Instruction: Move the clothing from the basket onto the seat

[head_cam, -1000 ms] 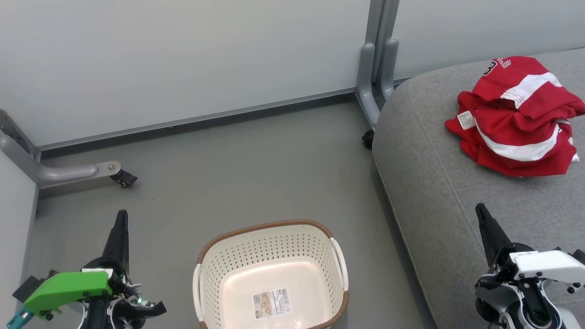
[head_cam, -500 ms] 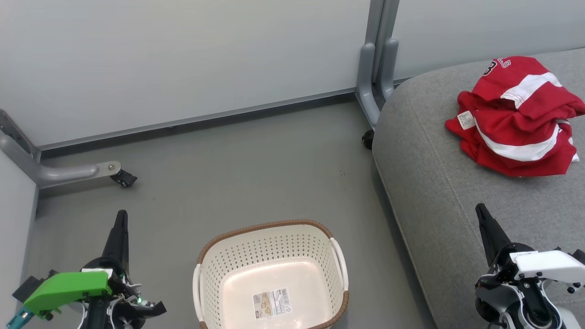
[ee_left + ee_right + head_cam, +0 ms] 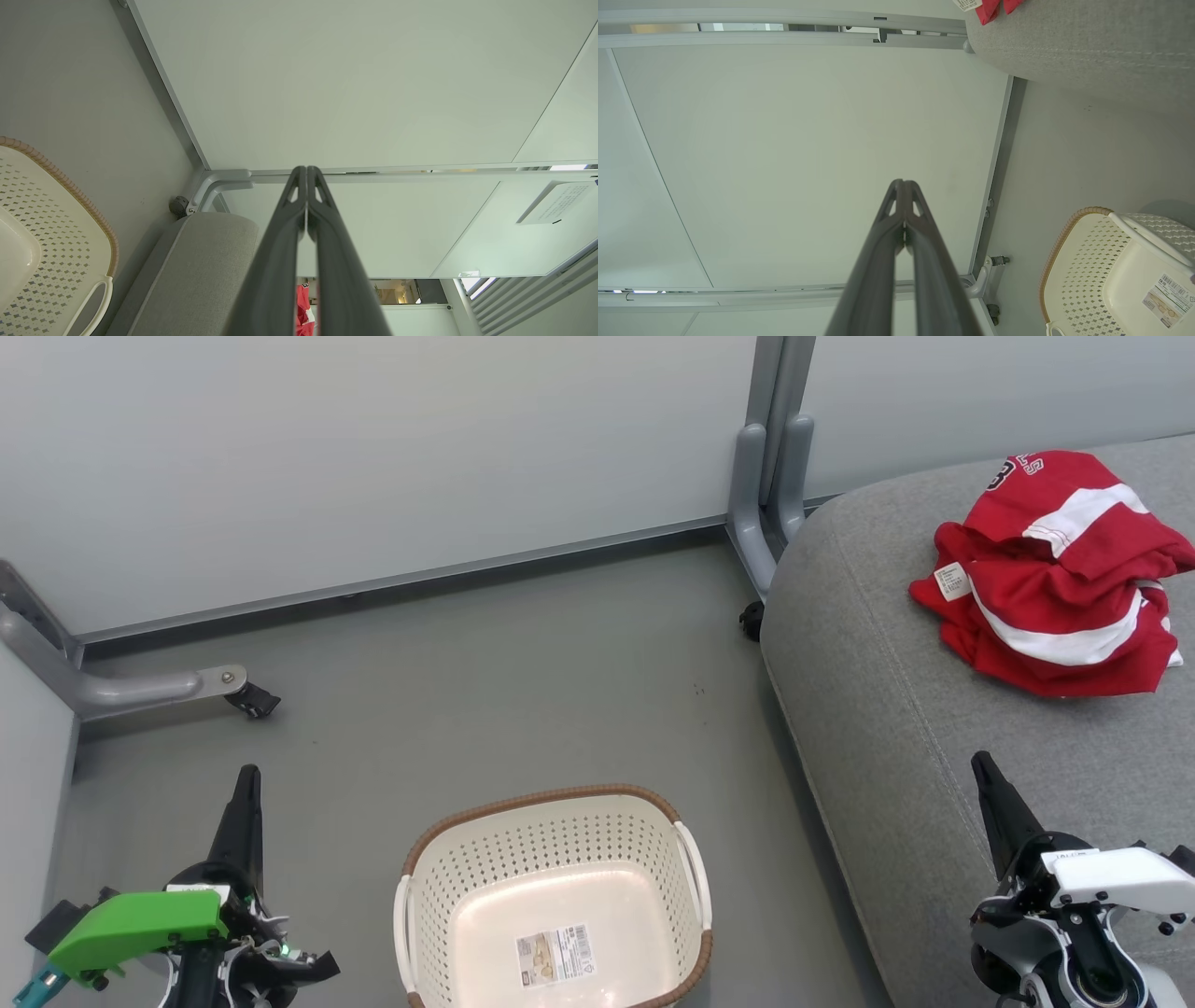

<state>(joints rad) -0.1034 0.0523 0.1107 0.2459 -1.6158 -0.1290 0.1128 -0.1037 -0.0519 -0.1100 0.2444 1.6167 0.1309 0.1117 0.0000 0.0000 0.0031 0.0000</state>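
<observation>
Red clothing (image 3: 1055,579) is lying bunched on the seat (image 3: 896,737), far side, well in from its edge. On the floor, basket (image 3: 551,801) is showing just its sticker (image 3: 555,956). Clothing is sitting straight ahead of the right end effector (image 3: 979,765), well apart; left end effector (image 3: 248,775) is sitting farther off, past the basket. Both are pressed together, pinching nothing. Judging transfer not done; right arm nearer if tidying.

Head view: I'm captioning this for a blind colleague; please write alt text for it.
A crumpled pile of red clothing with white stripes lies on the grey seat at right, while the cream basket on the floor holds only a sticker. The left gripper and right gripper sit shut at the lower corners, holding nothing.
</observation>
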